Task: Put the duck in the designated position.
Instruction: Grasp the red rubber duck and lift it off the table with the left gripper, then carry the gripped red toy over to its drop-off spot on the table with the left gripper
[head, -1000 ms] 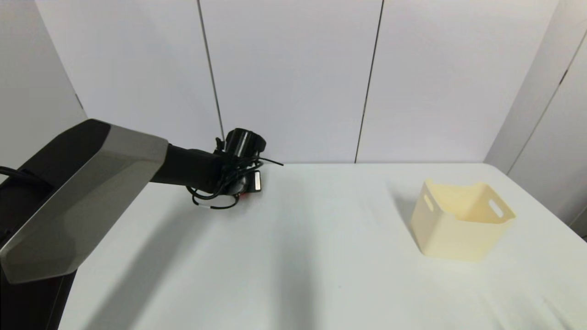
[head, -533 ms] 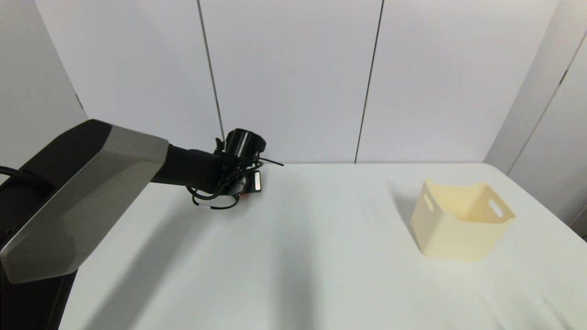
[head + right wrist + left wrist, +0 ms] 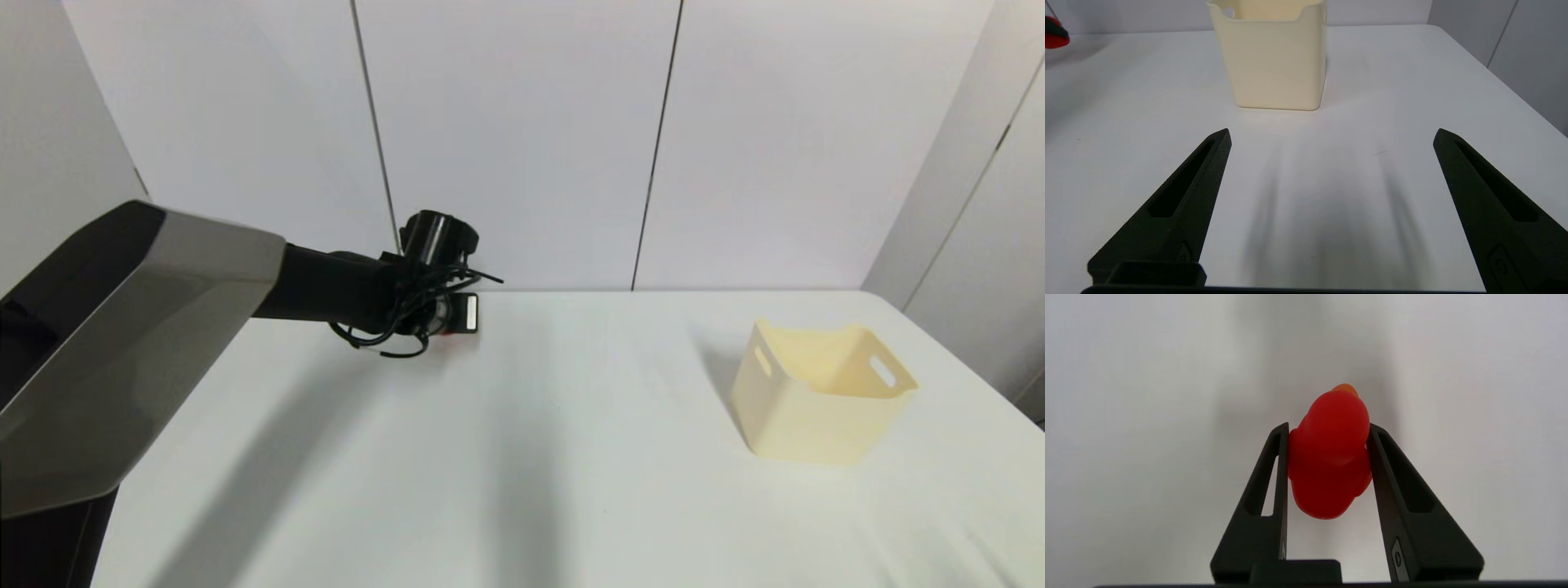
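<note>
Duck, small and bright red, is gripped between the two black fingers of the left claw, which are pressed against both of its sides; its round head points away from the wrist. In the head view the left claw is seen above the left-centre part of the white table, with only a speck of red visible beneath the cabled wrist. A cream bin with handle slots stands upright on the right side of the table, well apart from the duck. The right claw is held low over the table near the bin, its fingers spread wide with nothing between them.
</note>
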Available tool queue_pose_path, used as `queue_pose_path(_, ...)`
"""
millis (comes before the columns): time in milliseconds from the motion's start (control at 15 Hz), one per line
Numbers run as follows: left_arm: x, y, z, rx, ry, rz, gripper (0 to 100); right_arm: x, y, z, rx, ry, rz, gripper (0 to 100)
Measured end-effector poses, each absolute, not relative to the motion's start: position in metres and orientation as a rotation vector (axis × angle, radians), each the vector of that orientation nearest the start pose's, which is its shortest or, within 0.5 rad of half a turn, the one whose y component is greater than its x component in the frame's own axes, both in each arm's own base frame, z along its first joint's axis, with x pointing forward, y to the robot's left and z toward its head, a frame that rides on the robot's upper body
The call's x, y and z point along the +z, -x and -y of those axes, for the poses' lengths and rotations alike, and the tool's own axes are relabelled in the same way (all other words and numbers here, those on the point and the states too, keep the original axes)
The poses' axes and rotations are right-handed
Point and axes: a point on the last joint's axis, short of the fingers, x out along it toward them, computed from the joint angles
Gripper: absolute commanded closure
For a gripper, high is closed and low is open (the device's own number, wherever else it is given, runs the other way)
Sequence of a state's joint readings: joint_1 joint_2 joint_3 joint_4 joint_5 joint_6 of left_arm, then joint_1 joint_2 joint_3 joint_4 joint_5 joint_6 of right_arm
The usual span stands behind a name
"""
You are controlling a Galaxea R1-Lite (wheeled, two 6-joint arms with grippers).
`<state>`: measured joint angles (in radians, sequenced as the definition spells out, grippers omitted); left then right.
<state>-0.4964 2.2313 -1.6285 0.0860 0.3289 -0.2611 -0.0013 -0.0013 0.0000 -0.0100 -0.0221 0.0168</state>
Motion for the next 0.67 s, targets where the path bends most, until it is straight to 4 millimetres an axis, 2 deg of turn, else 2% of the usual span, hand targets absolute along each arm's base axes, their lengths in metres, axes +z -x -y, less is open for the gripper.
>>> queue_pose_path(133,0.148,-0.397,0.215,-0.193,-0.044,-0.626,100,0.077,0.023,0.000,-0.024,-0.017,0.012,0)
queue_pose_path(333,0.162,-0.390,0.237,-0.382,-0.069,-0.598,100,0.076,0.023,0.000,-0.023,-0.017,0.011,0)
queue_pose_path(667,0.166,-0.374,0.296,-0.693,-0.061,-0.563,100,0.077,0.023,0.000,-0.024,-0.017,0.012,0)
